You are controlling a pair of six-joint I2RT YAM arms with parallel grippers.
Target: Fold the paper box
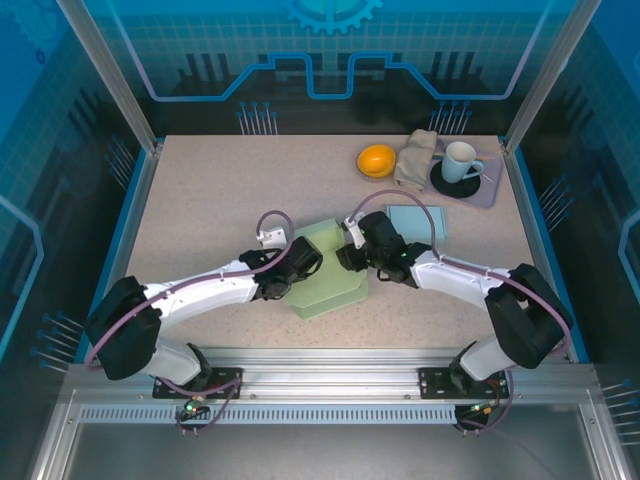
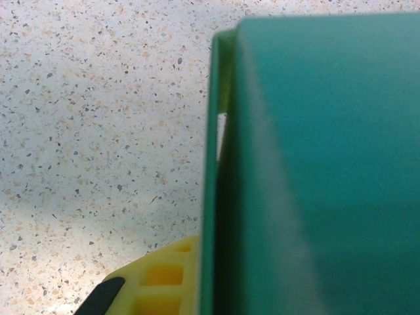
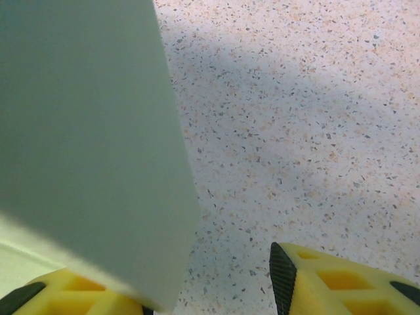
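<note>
Speckled table (image 1: 200, 190), overhead: paper box (image 1: 330, 285) flanked by left gripper (image 1: 300, 268) and right gripper (image 1: 346, 260). Up close: left clamped on its panel, 1 finger hidden; right spread apart.

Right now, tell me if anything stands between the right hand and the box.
Nothing visible does. The right hand is at the box, a panel covering part of one finger. The cup and bowl sit at the far edge.
</note>
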